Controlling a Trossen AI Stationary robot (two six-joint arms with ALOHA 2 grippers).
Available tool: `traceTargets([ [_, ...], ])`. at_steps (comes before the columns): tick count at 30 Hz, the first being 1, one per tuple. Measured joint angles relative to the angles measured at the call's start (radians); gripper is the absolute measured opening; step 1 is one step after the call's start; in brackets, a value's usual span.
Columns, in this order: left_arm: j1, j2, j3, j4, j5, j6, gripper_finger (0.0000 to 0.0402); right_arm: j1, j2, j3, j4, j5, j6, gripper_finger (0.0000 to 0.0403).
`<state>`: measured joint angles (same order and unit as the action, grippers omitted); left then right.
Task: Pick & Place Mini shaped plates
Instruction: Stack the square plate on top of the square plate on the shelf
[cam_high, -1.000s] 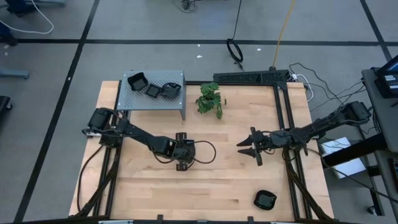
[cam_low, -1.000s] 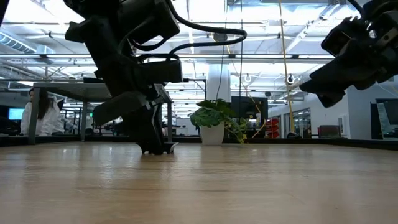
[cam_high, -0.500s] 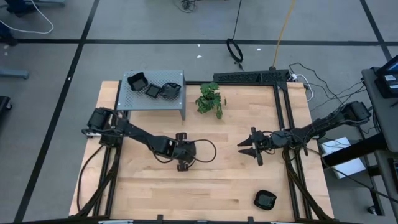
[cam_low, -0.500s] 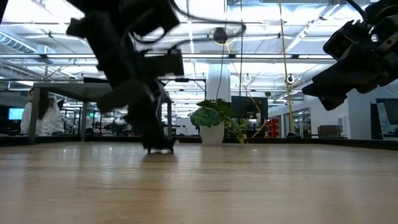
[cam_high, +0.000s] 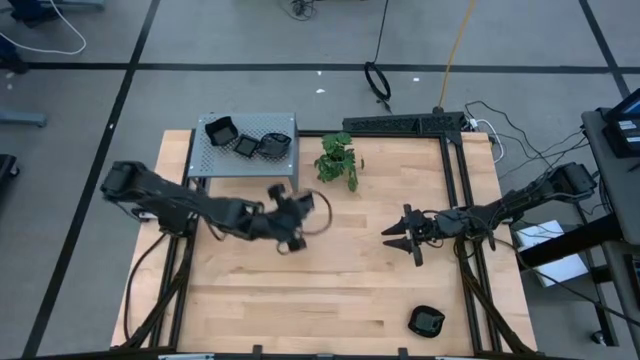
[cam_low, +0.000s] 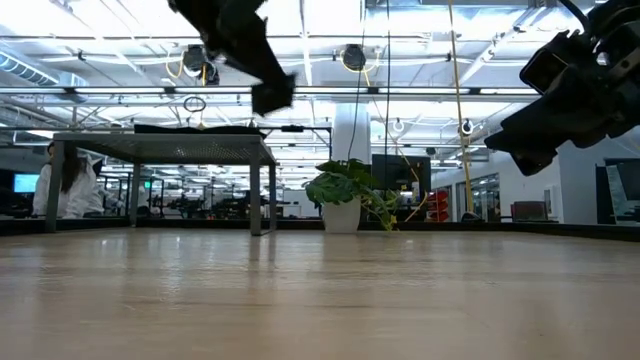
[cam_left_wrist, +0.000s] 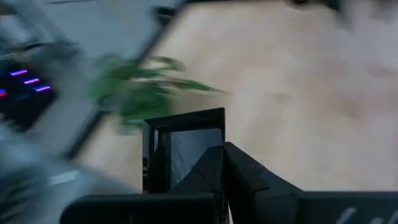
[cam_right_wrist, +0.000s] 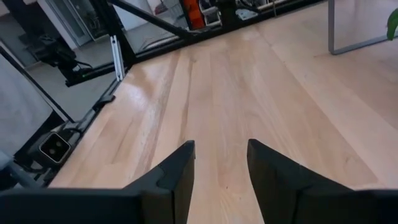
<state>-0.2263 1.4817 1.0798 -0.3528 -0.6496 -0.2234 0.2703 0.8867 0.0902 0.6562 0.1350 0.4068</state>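
Note:
My left gripper (cam_high: 290, 215) is raised high above the table's middle left, shut on a small square black plate (cam_left_wrist: 183, 149). In the low view it (cam_low: 255, 70) is well above the tabletop. Three more black plates (cam_high: 246, 140) lie on top of the grey perforated box (cam_high: 215, 160) at the far left. One black plate (cam_high: 426, 321) lies on the table near the front right corner. My right gripper (cam_high: 400, 238) waits open and empty above the table's right half, and its fingers stand apart in its wrist view (cam_right_wrist: 221, 165). My left gripper pinches the square plate by one rim (cam_left_wrist: 214, 155) between its two fingers (cam_left_wrist: 242, 180). The plate is lifted clear of the table and stands on edge ahead of the fingers, with its shallow centre facing the wrist camera. Blur hides how far back it reaches between them.
A small green plant (cam_high: 338, 160) stands at the far middle, just right of the box. A black frame (cam_high: 455, 180) runs along the table's far right and right side. Bare wood (cam_high: 350, 290) lies between the two arms and toward the near edge.
My left gripper was down at the tabletop near the middle. It has gone up fast and toward the far left, toward the grey box, tipping as it rose. The square plate has come up off the table with it.

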Motion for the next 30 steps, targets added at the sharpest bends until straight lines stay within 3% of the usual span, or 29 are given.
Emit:
traceTargets([
  [5, 0.084, -0.140, 0.001, -0.138, -0.154, -0.020, 0.0017, 0.000, 0.000, 0.000, 0.006, 0.000, -0.007, 0.0134],
  [8, 0.167, -0.210, 0.001, -0.227, -0.190, -0.064, 0.0020, 0.000, 0.000, 0.000, 0.006, 0.000, -0.007, 0.0134],
  [14, 0.377, -0.271, 0.001, -0.360, -0.181, -0.259, 0.0006, 0.000, 0.000, 0.000, 0.006, 0.000, -0.022, 0.0134],
  [18, 0.488, -0.257, 0.001, -0.397, -0.094, -0.293, 0.0020, 0.000, 0.000, 0.000, 0.006, 0.000, -0.052, 0.0134],
  [25, 0.574, -0.221, 0.002, -0.404, -0.069, -0.285, 0.0005, 0.000, 0.000, 0.000, 0.006, 0.000, -0.056, 0.0134],
  [30, 0.594, -0.211, 0.002, -0.417, -0.071, -0.282, 0.0019, 0.000, 0.000, 0.000, 0.007, 0.000, -0.100, 0.0134],
])
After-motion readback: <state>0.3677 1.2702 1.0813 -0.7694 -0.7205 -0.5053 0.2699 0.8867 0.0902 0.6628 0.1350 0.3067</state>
